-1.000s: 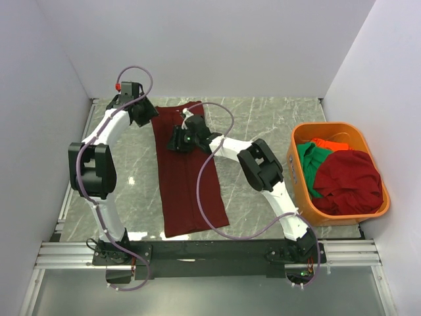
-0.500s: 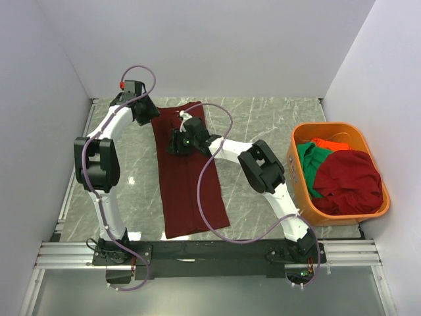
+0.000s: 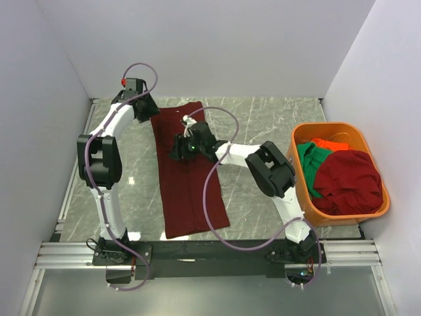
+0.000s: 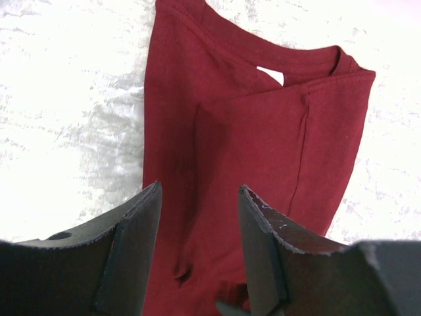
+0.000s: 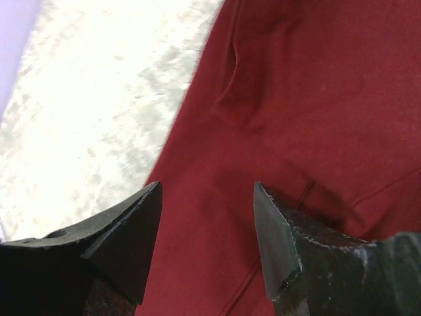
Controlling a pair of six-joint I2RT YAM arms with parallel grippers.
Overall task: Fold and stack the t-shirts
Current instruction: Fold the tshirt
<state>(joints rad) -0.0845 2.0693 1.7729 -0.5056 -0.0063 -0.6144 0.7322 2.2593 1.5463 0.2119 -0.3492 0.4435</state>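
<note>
Left arm: extended to the far left corner of the table (image 3: 263,118), left gripper (image 3: 145,113) aimed down at the collar end of the maroon t-shirt (image 3: 187,178).

Right arm: stretched leftward, right gripper (image 3: 179,147) above the same shirt's upper half.

Count: four t-shirts. One maroon, folded into a long strip, flat on the table. Green t-shirt (image 3: 308,164), orange-red t-shirt (image 3: 327,143) and second maroon t-shirt (image 3: 348,181) piled in one orange basket (image 3: 327,125) at right.

Both pincers: fingers parted, right wider, gripping nothing. Contact with cloth: cannot tell.

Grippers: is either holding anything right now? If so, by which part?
Nothing is held. The left gripper and the right gripper both stand open above the maroon t-shirt, and neither one pinches any cloth.
</note>
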